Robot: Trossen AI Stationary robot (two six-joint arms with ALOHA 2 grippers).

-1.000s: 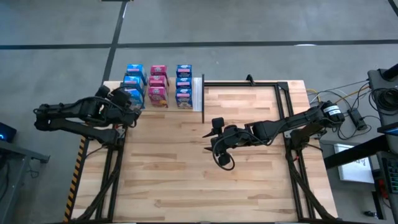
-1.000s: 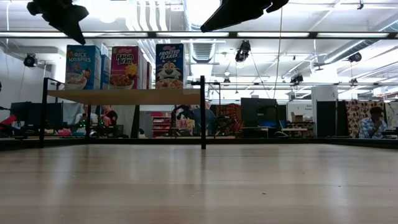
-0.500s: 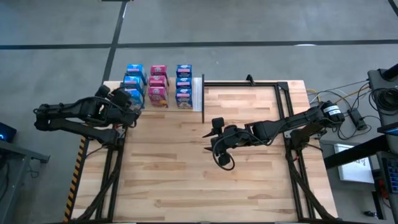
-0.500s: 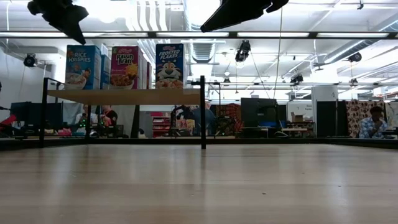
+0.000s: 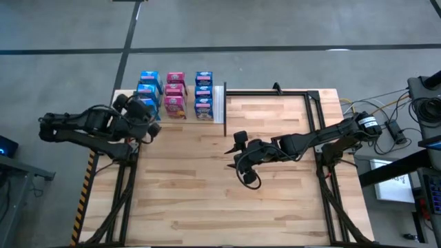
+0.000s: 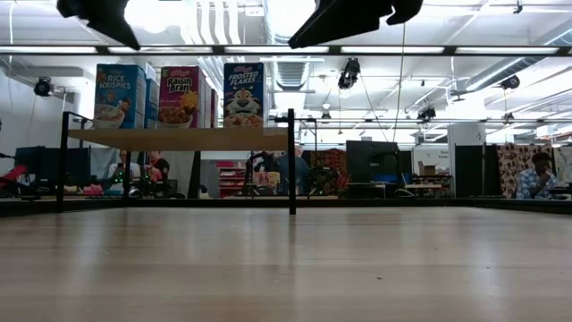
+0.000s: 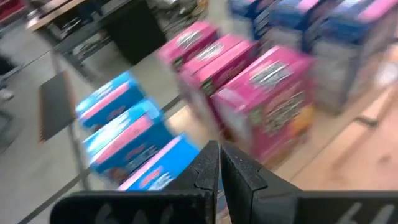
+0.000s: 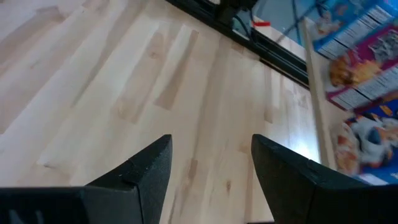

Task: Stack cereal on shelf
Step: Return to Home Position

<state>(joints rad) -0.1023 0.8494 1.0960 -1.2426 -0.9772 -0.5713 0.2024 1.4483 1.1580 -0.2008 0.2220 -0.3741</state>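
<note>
Several small cereal boxes stand upright on their bases on the pale shelf (image 5: 218, 103) at the table's far left. They form a blue row (image 5: 147, 88), a pink row (image 5: 175, 93) and another blue row (image 5: 203, 93). The low view shows the front boxes (image 6: 179, 96) on the shelf board (image 6: 179, 139). My left gripper (image 5: 151, 122) is shut and holds nothing. It hovers above the near end of the left blue row, with blue boxes (image 7: 121, 130) and pink boxes (image 7: 267, 106) beyond its fingers (image 7: 219, 168). My right gripper (image 5: 238, 155) hangs open over the table's middle (image 8: 211, 142), with nothing between its fingers.
A black metal frame (image 5: 313, 103) runs along the table's far and right sides, with a black post (image 6: 291, 161) at the shelf's right end. Bare plank tabletop (image 5: 207, 200) spreads across the near half. Beyond the table, people sit in the room (image 6: 536, 174).
My left gripper has tipped upward a little and swung slightly toward the boxes on the shelf. It has stayed shut.
</note>
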